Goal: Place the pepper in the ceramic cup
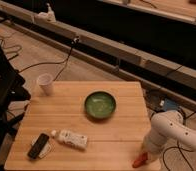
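Observation:
The pepper (139, 161) is a small red-orange shape lying at the front right corner of the wooden table (66, 112). My gripper (145, 150) is at the end of the white arm (167, 131), right above the pepper and touching or almost touching it. The ceramic cup (45, 83) is a small white cup standing upright at the table's far left corner, well away from the gripper.
A dark green bowl (100, 105) sits in the middle of the table. A white bottle (71, 138) lies on its side at the front left, next to a black phone-like object (38, 146). Cables lie on the floor behind the table.

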Motion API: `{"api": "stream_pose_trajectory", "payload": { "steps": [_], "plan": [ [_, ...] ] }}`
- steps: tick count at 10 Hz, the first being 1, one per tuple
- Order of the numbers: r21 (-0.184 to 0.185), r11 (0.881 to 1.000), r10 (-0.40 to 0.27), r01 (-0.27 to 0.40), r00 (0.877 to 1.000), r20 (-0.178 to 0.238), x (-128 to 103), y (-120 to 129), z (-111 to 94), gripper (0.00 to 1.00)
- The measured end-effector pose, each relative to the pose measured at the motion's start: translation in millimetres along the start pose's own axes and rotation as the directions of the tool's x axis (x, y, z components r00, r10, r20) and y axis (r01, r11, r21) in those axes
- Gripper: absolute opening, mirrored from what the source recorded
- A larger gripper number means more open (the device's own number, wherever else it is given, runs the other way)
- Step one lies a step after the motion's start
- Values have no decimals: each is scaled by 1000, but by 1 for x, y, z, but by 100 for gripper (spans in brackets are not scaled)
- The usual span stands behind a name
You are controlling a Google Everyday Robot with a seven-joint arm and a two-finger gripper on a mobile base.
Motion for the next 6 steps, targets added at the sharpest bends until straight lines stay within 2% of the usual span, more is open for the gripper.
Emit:
{"api": "stream_pose_trajectory", "payload": {
  "steps": [1,3,5,6],
  "plan": [
    [11,1000,6,-6,1000,7,0,-2,-1,1],
    [34,999,24,-24,1000,11,4,-5,-9,0],
    [95,994,53,-52,999,-2,7,-35,-37,0],
    [141,988,69,-67,998,-12,7,-65,-62,0]
  ]
}}
